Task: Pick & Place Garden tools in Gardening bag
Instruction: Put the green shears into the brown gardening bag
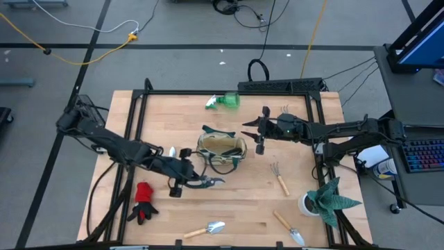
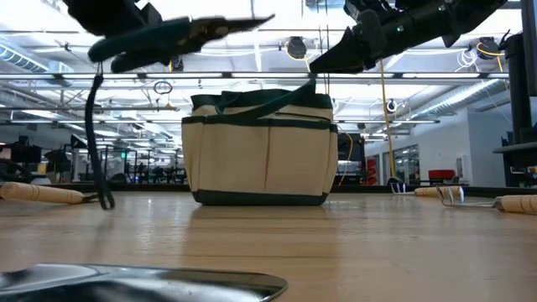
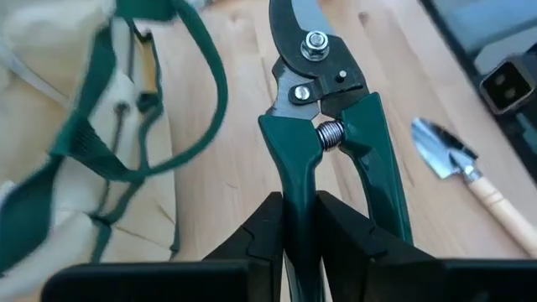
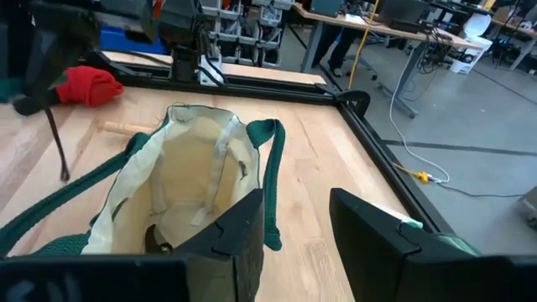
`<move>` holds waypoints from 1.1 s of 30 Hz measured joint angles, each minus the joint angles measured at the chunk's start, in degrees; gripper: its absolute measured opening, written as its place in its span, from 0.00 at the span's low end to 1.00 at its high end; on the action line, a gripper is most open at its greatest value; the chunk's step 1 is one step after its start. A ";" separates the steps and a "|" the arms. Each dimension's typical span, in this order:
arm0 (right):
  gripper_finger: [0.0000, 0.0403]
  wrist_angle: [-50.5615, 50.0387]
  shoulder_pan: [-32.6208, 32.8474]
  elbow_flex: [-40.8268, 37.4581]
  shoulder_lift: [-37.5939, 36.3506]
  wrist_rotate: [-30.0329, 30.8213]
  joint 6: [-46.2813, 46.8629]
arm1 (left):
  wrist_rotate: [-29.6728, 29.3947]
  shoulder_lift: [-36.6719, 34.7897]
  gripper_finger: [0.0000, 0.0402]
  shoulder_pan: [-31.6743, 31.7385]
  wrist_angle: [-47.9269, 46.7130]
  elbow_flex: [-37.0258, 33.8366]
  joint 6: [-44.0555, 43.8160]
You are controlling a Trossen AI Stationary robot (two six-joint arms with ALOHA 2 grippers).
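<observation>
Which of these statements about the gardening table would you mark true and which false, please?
1. The left gripper holds the pruning shears by one handle. True.
2. The red glove lies inside the gardening bag. False: it lies on the table, near the left arm.
3. The right gripper is open beside the bag's rim. True.
4. The green spray bottle stands upright in the bag. False: it lies on the table beyond the bag.
5. The shears are lifted off the table. True.
</observation>
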 joint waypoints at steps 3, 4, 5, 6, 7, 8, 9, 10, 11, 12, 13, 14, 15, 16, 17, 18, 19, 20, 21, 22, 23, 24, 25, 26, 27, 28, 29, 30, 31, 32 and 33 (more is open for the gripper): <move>0.32 -0.31 -0.01 0.00 0.00 0.00 0.09 | -0.03 -1.76 0.15 -0.16 -0.16 0.00 1.41; 0.32 -0.37 -0.01 0.00 0.00 0.00 0.09 | -0.04 -2.36 0.15 -0.22 -0.06 0.00 1.97; 0.32 -0.43 -0.01 0.00 0.00 0.00 0.09 | -0.07 -3.06 0.15 -0.22 0.06 0.00 2.51; 0.32 -0.47 -0.01 0.00 0.00 0.00 0.09 | -0.17 -3.78 0.15 -0.25 0.07 0.00 3.00; 0.32 -0.45 -0.01 0.00 0.00 0.00 0.09 | -0.30 -4.45 0.15 -0.26 0.02 0.00 3.47; 0.32 -0.48 -0.01 0.00 0.00 0.00 0.09 | -0.53 -5.08 0.15 -0.24 0.10 0.00 3.79; 0.32 -0.50 0.00 0.00 0.00 0.00 0.09 | -1.06 -5.70 0.15 -0.24 0.08 0.00 4.19; 0.32 -0.55 0.00 0.00 0.00 0.00 0.06 | -1.31 -6.35 0.15 -0.22 0.08 0.00 4.47; 0.32 -0.56 -0.01 0.00 0.00 0.00 0.01 | -1.35 -6.93 0.15 -0.20 0.10 0.00 4.67; 0.32 -0.56 -0.01 0.00 0.00 0.01 -0.02 | -1.39 -7.57 0.15 -0.21 0.14 0.00 5.09; 0.32 -0.63 -0.01 0.00 0.00 0.00 -0.04 | -1.39 -8.13 0.15 -0.22 0.15 0.00 5.56; 0.32 -0.65 -0.01 0.00 0.00 0.00 -0.04 | -1.40 -8.59 0.15 -0.22 0.24 0.00 6.12; 0.32 -0.67 -0.01 0.00 0.00 0.00 -0.04 | -1.36 -9.04 0.15 -0.22 0.32 0.00 6.81; 0.32 -0.72 -0.01 0.00 0.00 0.02 -0.04 | -1.36 -9.47 0.15 -0.22 0.38 0.00 7.51; 0.32 -0.73 -0.01 0.00 0.00 0.01 -0.04 | -1.37 -9.89 0.15 -0.22 0.48 0.00 8.27; 0.32 -0.73 -0.01 0.00 0.00 0.00 -0.04 | -1.46 -10.34 0.15 -0.22 0.65 0.00 9.04; 0.32 -0.73 -0.01 0.00 0.00 0.00 -0.04 | -1.86 -10.71 0.15 -0.22 0.82 0.02 9.78; 0.32 -0.73 -0.01 0.00 0.00 0.00 -0.06 | -2.54 -11.02 0.15 -0.22 0.84 0.04 10.33; 0.32 -0.73 0.00 0.00 0.00 0.01 -0.15 | -3.36 -11.33 0.15 -0.22 0.82 0.04 11.01; 0.32 -0.73 0.00 0.00 0.00 0.01 -0.15 | -4.07 -11.61 0.15 -0.22 0.70 0.04 11.54; 0.32 -0.73 -0.01 0.00 0.00 0.01 -0.15 | -4.57 -11.88 0.15 -0.15 0.69 0.04 11.93; 0.32 -0.73 -0.01 0.00 0.00 0.02 -0.15 | -4.75 -12.17 0.15 0.06 0.68 0.04 12.11; 0.32 -0.73 -0.01 0.00 0.00 0.00 -0.15 | -4.76 -12.39 0.15 0.36 0.68 0.04 12.22; 0.32 -0.73 -0.01 0.00 0.00 0.02 -0.15 | -4.74 -12.54 0.15 0.70 0.69 0.04 12.22; 0.32 -0.73 0.00 0.00 0.00 0.00 -0.15 | -4.72 -12.70 0.15 1.14 0.66 0.04 12.14; 0.32 -0.73 0.00 0.00 0.00 0.02 -0.15 | -4.72 -12.77 0.15 1.65 0.60 0.04 11.98; 0.32 -0.73 -0.01 0.00 0.00 0.00 -0.15 | -4.72 -12.81 0.15 2.22 0.62 0.04 11.98; 0.32 -0.73 -0.01 0.00 0.00 0.00 -0.15 | -4.72 -12.81 0.15 2.81 0.63 0.07 11.98; 0.32 -0.73 -0.01 0.00 0.00 0.00 -0.15 | -4.61 -12.81 0.15 3.43 0.61 0.07 11.98; 0.32 -0.73 0.01 0.00 0.00 0.00 -0.15 | -4.08 -12.80 0.15 4.13 0.60 0.07 11.98; 0.32 -0.73 0.01 0.00 0.00 0.02 -0.15 | -3.37 -12.79 0.15 4.93 0.59 0.07 11.98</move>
